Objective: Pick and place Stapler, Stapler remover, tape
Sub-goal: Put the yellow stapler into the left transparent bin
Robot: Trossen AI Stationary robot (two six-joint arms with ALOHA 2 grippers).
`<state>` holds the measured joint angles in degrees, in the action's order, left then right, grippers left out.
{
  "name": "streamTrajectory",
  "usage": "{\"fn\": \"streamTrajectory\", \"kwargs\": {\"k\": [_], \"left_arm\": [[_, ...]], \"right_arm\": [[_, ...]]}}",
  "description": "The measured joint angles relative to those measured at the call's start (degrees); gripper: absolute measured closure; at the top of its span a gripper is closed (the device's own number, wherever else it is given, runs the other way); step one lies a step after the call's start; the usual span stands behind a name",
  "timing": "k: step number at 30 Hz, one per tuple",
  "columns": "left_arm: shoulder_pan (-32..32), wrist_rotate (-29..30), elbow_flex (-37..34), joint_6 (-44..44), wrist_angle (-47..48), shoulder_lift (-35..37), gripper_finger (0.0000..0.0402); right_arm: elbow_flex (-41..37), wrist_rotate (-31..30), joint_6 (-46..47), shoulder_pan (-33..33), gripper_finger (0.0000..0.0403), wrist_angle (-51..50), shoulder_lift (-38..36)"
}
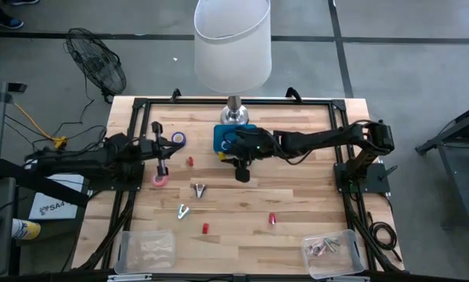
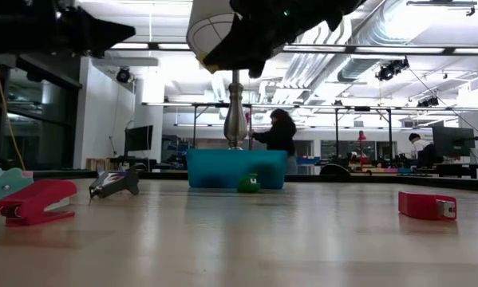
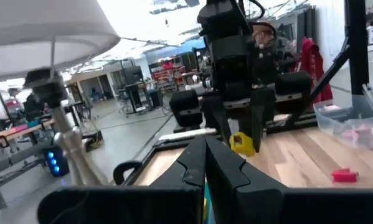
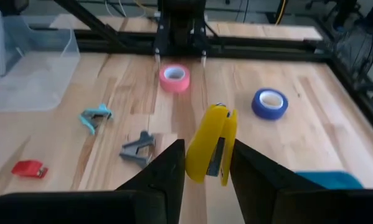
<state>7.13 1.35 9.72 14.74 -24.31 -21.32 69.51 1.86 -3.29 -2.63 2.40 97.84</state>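
The right gripper (image 4: 206, 163) is clamped on a yellow stapler (image 4: 213, 144) above the desk (image 1: 297, 211), beside the blue bin (image 1: 226, 135) under the lamp (image 1: 232, 47); pink tape (image 4: 175, 78), blue tape (image 4: 270, 103) and two staple removers (image 4: 138, 148) lie beyond; left gripper (image 3: 205, 165) together

White-shaded lamp (image 1: 232, 43) at the table's (image 1: 297, 227) far edge, floor fan (image 1: 99, 61) beyond.

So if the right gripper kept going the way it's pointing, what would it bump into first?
Probably the pink tape roll. The right gripper, holding the yellow stapler, points across the table toward it, though depth is hard to judge.
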Motion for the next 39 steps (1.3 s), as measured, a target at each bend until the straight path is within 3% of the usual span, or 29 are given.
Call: {"fn": "streamTrajectory", "kwargs": {"k": [13, 18, 28, 32, 39], "left_arm": [[0.0, -2.1, 11.7, 0.0, -5.3, -25.2, 0.0399], [0.0, -2.3, 15.3, -2.2, -5.6, -31.2, 0.0355], [0.0, -3.1, 16.5, -10.7, -5.6, -33.6, 0.0204], [0.0, -4.8, 16.5, -11.5, -5.6, -33.6, 0.0179], [0.0, -5.8, 16.5, -13.8, -5.6, -33.6, 0.0174]], "right_arm": [[3.6, 0.0, -3.2, 0.0, 0.0291, 0.1, 0.0], [3.6, 0.0, -3.2, 0.0, 0.0291, 0.4, 0.0], [3.6, 0.0, -3.4, 0.0, 0.0291, 0.4, 0.0], [3.6, 0.0, -4.9, 0.0, 0.0291, 1.3, 0.0], [3.5, 0.0, -5.8, 0.0, 0.0291, 5.1, 0.0]]}}
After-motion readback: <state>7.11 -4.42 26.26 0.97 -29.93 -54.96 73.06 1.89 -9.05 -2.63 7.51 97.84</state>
